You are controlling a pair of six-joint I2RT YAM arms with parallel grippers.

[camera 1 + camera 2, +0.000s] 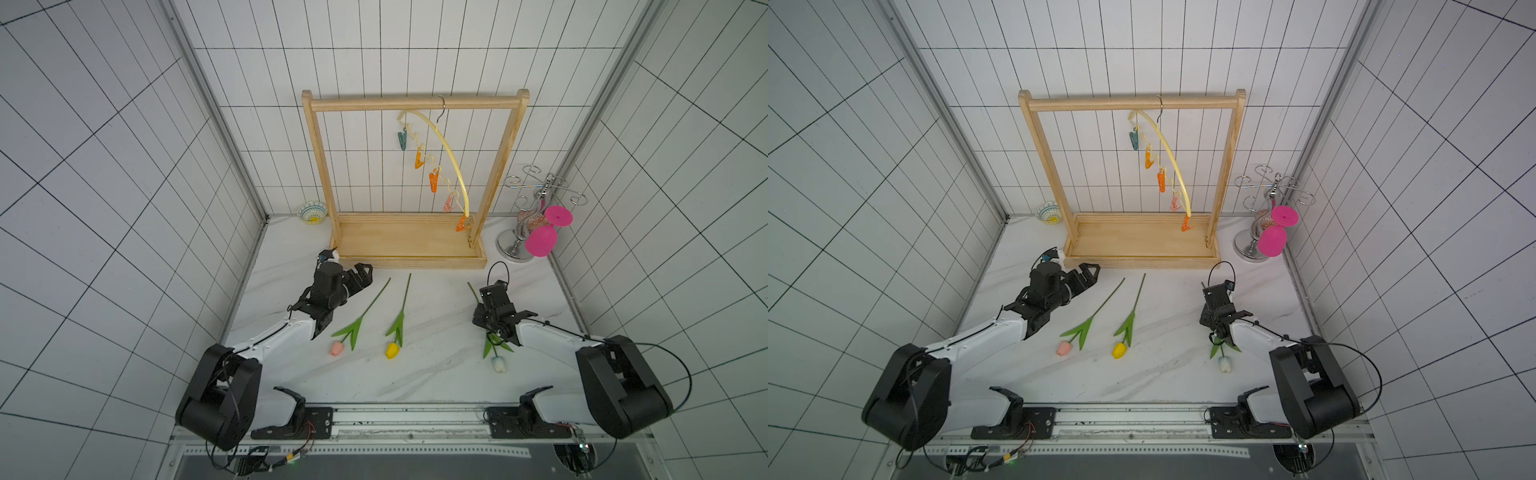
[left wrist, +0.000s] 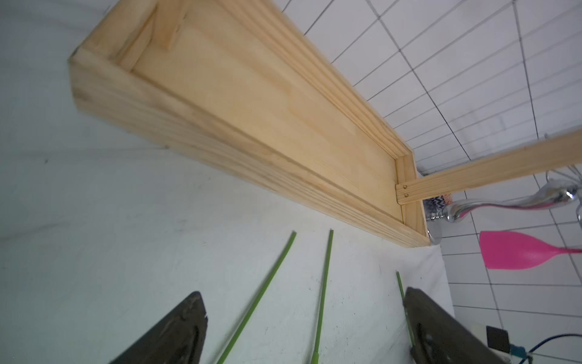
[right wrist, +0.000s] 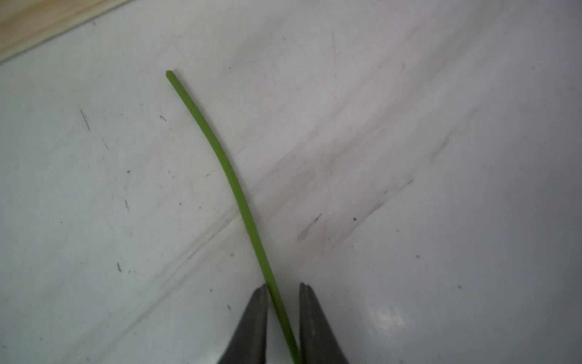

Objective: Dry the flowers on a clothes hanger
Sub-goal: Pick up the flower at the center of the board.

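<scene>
The white-headed artificial tulip on a thin green stem (image 1: 498,364) lies at the right of the white marbled tabletop (image 1: 436,374); its long axis runs near to far, head at the near end, cut tip toward the pale wooden rack frame (image 1: 318,166). The right claw (image 3: 283,286) straddles that stem between the leaves and the tip; its jaws stand at a narrow slot with the stem slanting across it; whether they bite I cannot tell (a sliver of table shows beside the stem).

The left claw (image 2: 302,293) gapes wide and holds nothing, at the far left by the rack's base; it is the nearer arm for the pink-headed tulip (image 1: 361,318) and the yellow-headed tulip (image 1: 402,311), which lie side by side mid-table, heads near.

The pale yellow arched plastic hanger (image 1: 446,145) hangs askew from the rack's top rail, far, high and slightly left of the right claw; its lowest orange clip (image 1: 462,224) dangles over the rack's shallow base tray (image 1: 415,264), which holds nothing. A small patterned bowl (image 1: 312,212) sits at the far left; its contents are unclear.
</scene>
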